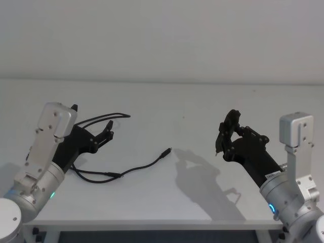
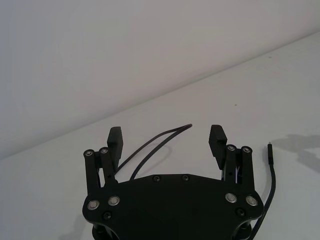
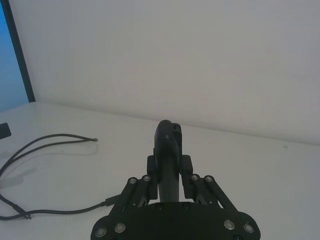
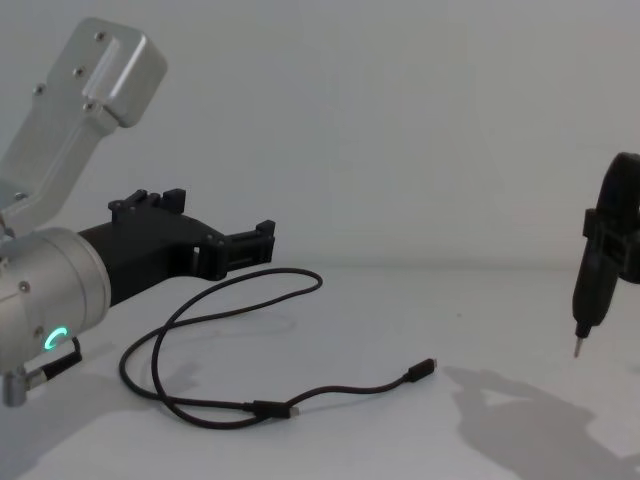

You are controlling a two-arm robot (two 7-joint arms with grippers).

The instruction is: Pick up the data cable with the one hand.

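Black and thin, the looped data cable (image 4: pixel 268 408) lay lower left, strands running lengthwise under my wide-open black two-finger left gripper (image 1: pixel 109 129); my right gripper (image 1: pixel 228 132), far right, clamped a black pointed tool (image 4: pixel 585 295).

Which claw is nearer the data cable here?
Left. The left claw is open above the looped data cable; the right claw, shut on a pointed tool, hangs well beyond its free plug.

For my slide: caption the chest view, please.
Open left hand hovers above the looped data cable on the table.
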